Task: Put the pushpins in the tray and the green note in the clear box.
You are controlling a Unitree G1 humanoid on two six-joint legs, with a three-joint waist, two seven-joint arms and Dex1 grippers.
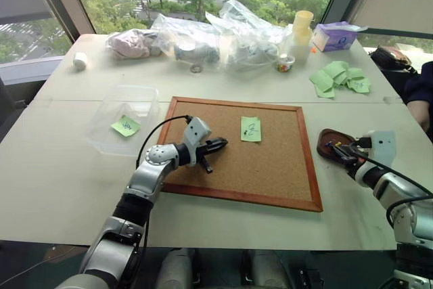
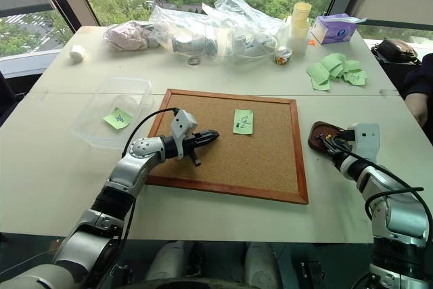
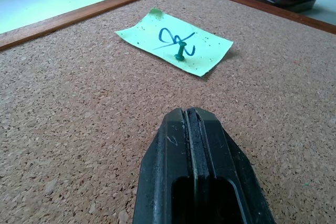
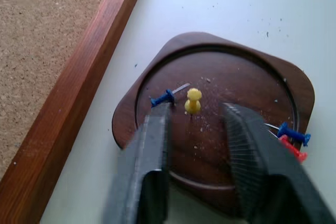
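**Operator:** Clear box (image 1: 128, 109), the transparent shallow plastic container with rounded corners, sits on the pale table (image 1: 67, 167) just left of my big wood-framed corkboard (image 1: 270, 167). One pale green paper note (image 1: 126, 126) with dark scribble already lies inside it.

**Colleague:** And the second note?

**Operator:** The other green note (image 3: 176, 43), a small mint square with blue-black scribble, lies flat on the grainy cork in the board's upper middle, held by a small green pushpin (image 3: 179, 52) standing upright through it. One corner lifts slightly.

**Colleague:** The tray?

**Operator:** The small dark reddish-brown dish with rounded corners (image 4: 247, 61) rests on the table just off the board's right frame, not touching it. It looks like smooth wood with specks of crumbs. In it I see a yellow pushpin (image 4: 192, 99) near the middle, a blue pushpin (image 4: 164, 98) beside that, and another blue one (image 4: 294, 133) with a red pushpin (image 4: 292, 148) at the rim.

**Colleague:** Your grippers?

**Operator:** My right gripper (image 4: 195, 114) hangs over the tray, its ribbed black fingers spread apart with nothing between them; the yellow pin lies just beyond the gap. My left gripper (image 3: 191, 116) hovers low over the cork, fingers pressed together on nothing, pointing toward the pinned note with bare cork between.

**Colleague:** Clutter?

**Operator:** Crinkled clear plastic bags (image 1: 216, 32), a bunch of green slips (image 1: 338, 77) and a purple tissue box (image 1: 336, 35) lie along the far edge, well apart from the board.
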